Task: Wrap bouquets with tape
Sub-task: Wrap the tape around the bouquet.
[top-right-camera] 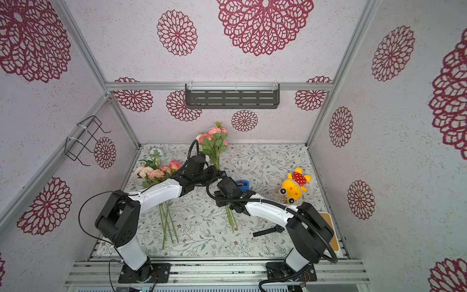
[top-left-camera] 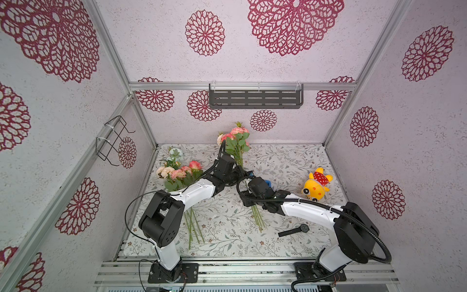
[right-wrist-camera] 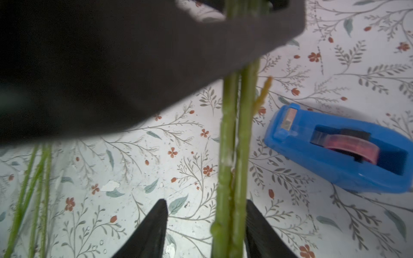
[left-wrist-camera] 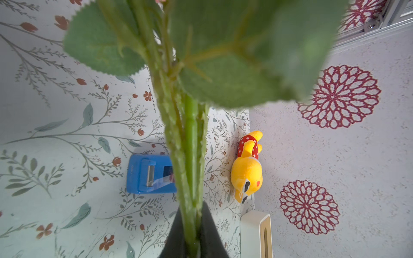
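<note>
Green stems (right-wrist-camera: 228, 156): left gripper (left-wrist-camera: 192, 207) clamped on them, right gripper (right-wrist-camera: 206, 202) apart, blue tape (right-wrist-camera: 353, 145) beside.

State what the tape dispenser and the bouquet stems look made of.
The tape dispenser: glossy blue moulded plastic, smooth with soft highlights; small metal-looking cutter strip. The bouquet stems: likely plastic, matte green, with moulded seams and nubs.
</note>
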